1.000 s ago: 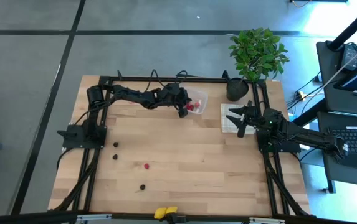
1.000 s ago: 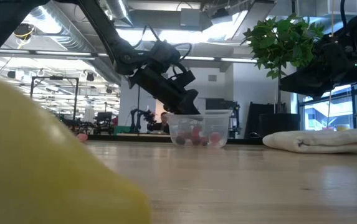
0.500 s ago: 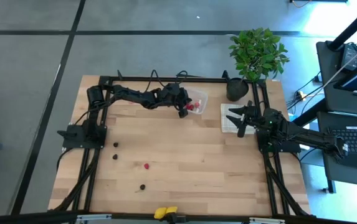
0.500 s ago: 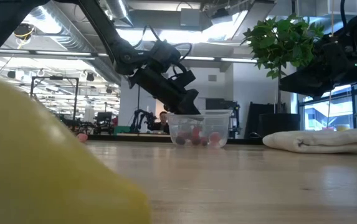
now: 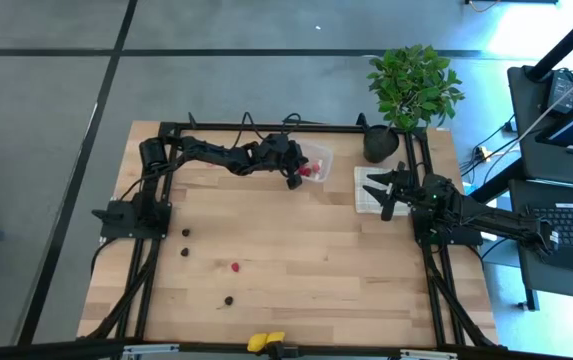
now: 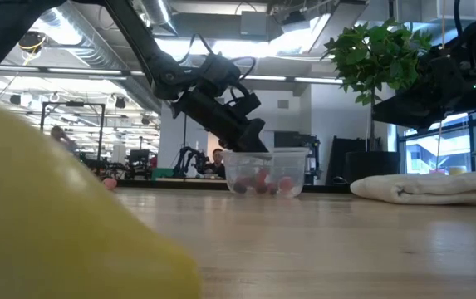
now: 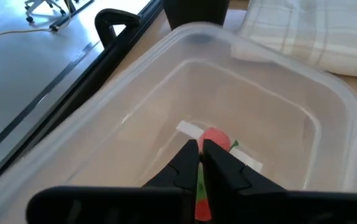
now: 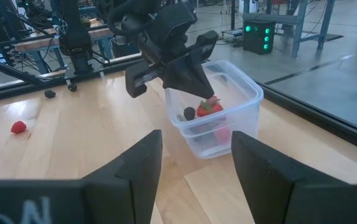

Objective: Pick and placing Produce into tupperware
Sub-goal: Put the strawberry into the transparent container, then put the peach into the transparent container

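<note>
The clear tupperware (image 5: 318, 160) stands near the table's far edge, with red berries (image 6: 261, 181) and a dark one (image 8: 189, 113) inside. My left gripper (image 5: 295, 180) reaches into it from the left, slanting down, its fingers (image 7: 200, 163) shut to a thin slit. A strawberry (image 8: 209, 107) sits right below the tips. My right gripper (image 5: 384, 190) waits open over the checked cloth (image 5: 369, 188). Loose on the table lie dark pieces (image 5: 185, 233) (image 5: 228, 299), a red berry (image 5: 234, 267) and a yellow piece (image 5: 266, 341) at the near edge. My left gripper has its shut tips just above the strawberry's green top (image 8: 214, 100) inside the tupperware, coming in slanting from above and from the table's left. Whether the fingers touch or hold the strawberry, I cannot tell. Red and green show through the slit (image 7: 201, 198).
A black pot (image 5: 381, 142) with a green plant (image 5: 414, 82) stands at the far right corner, beside the cloth. Black frame rails (image 5: 151, 290) run along the table's left, right and far sides. In the low view, the yellow piece (image 6: 55, 224) fills the near left.
</note>
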